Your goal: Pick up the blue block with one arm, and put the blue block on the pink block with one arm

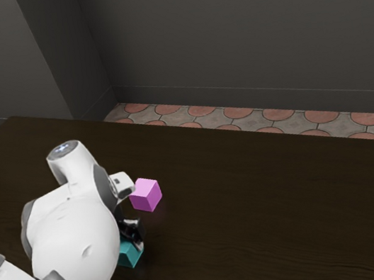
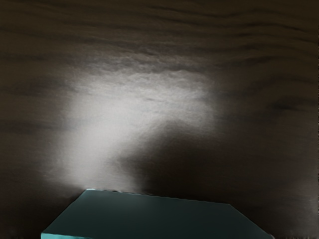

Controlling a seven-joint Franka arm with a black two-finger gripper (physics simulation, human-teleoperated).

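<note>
The blue block (image 1: 129,255), teal in colour, sits on the dark wooden table (image 1: 267,191) near its front, half hidden behind my white arm (image 1: 71,238). My black gripper (image 1: 132,240) is down right at the block, mostly covered by the arm. In the wrist view the blue block (image 2: 154,216) lies just under my hand, its top face showing. The pink block (image 1: 145,194) stands on the table a short way beyond the blue block, toward the exterior view's right, apart from it and from the gripper.
The table stretches wide and bare to the exterior view's right of both blocks. Its far edge (image 1: 243,130) borders a tiled floor (image 1: 298,118) and dark walls.
</note>
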